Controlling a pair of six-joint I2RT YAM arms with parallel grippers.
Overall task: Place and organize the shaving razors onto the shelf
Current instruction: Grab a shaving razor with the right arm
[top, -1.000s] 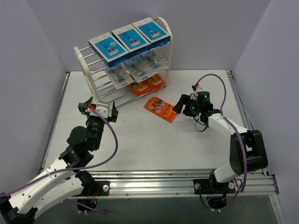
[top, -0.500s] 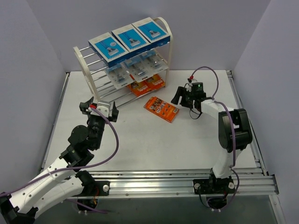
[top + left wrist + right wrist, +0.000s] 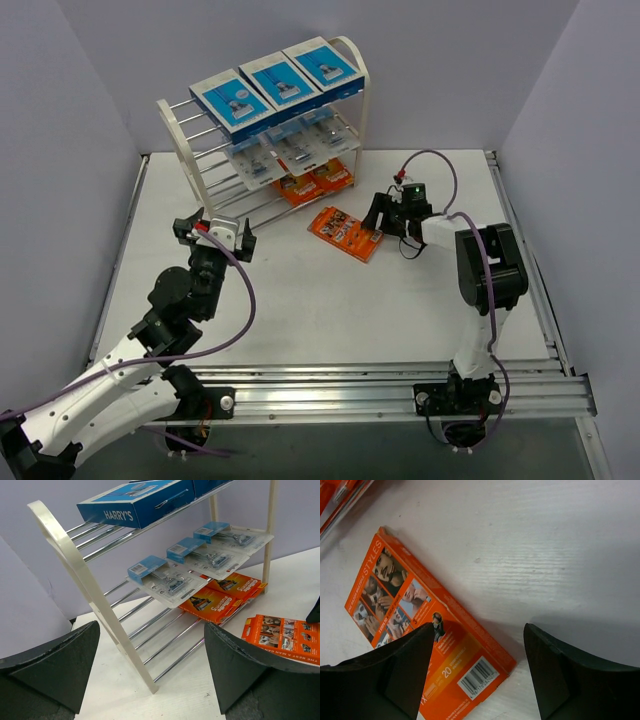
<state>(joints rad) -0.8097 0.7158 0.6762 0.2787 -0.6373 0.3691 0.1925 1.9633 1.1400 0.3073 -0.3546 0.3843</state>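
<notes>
Plain pale walls close in three sides, and the white worktop (image 3: 320, 300) between them looks smooth and faintly grained in the right wrist view, so I expect little friction under anything pushed across it. The shelf (image 3: 82, 575) stands at the far left of centre. It carries three blue boxes (image 3: 280, 78) on the top tier, three blister packs (image 3: 290, 150) on the next, and two orange packs (image 3: 315, 182) below those, with bare rods beside them toward the left end panel. One loose orange pack (image 3: 345, 233) lies flat on the worktop just in front of the shelf's right end, so I judge the job nearly finished and the step in hand to be picking up this last pack. The right gripper (image 3: 477, 640) hangs low over the pack's near corner, jaws spread and grasping nothing. One finger is above the printed face and the other above bare worktop, with the pack's long edge running between them. To do this well I would shift across until the fingers straddle the narrow width. Then I would come down until the tips almost meet the surface and close slowly, since so thin a pack could skate away or tip rather than lift. The left gripper (image 3: 151, 627) is also spread wide and empty, raised and facing the shelf, well apart from the loose pack.
</notes>
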